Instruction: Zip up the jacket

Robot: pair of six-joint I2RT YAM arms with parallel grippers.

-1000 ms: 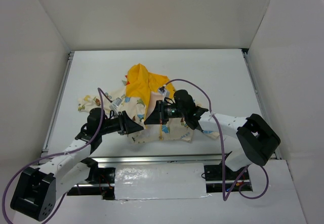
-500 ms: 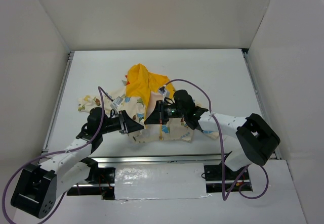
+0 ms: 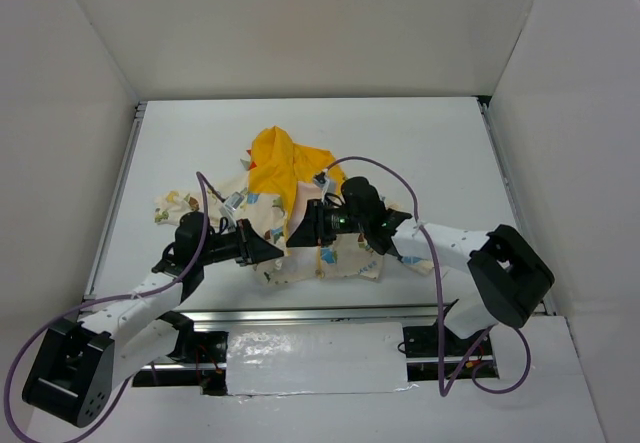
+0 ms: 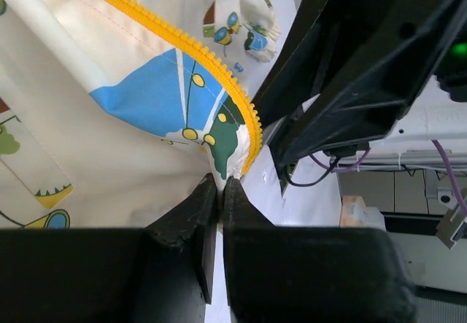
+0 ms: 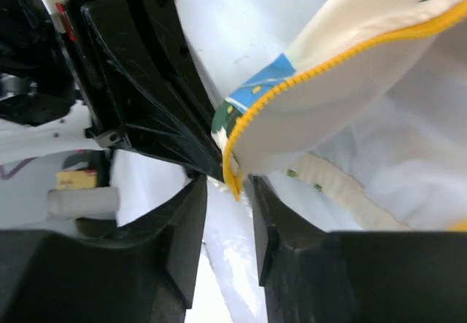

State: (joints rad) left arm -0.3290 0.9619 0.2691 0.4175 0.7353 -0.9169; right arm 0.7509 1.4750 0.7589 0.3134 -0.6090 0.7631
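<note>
The jacket (image 3: 320, 233) lies crumpled mid-table, cream with small printed figures, its yellow-orange hood (image 3: 275, 163) at the far side. My left gripper (image 3: 278, 252) is shut on the jacket's lower front corner (image 4: 222, 152), right at the end of the yellow zipper teeth (image 4: 219, 71). My right gripper (image 3: 297, 234) faces it from the right, tip to tip. In the right wrist view its fingers (image 5: 188, 213) stand apart, and the end of the same yellow zipper edge (image 5: 235, 164) hangs in the gap of the right gripper (image 5: 228, 189), not pinched.
White walls enclose the table (image 3: 430, 153) at the back and on both sides. A metal rail (image 3: 115, 203) runs along the left edge. The right arm's purple cable (image 3: 395, 178) arches over the jacket. The right gripper's black body (image 4: 357, 68) fills the left wrist view's right side.
The right gripper has opened, nearly in place. The jacket's lower hem has bunched a little. The left gripper has just closed on the jacket.
</note>
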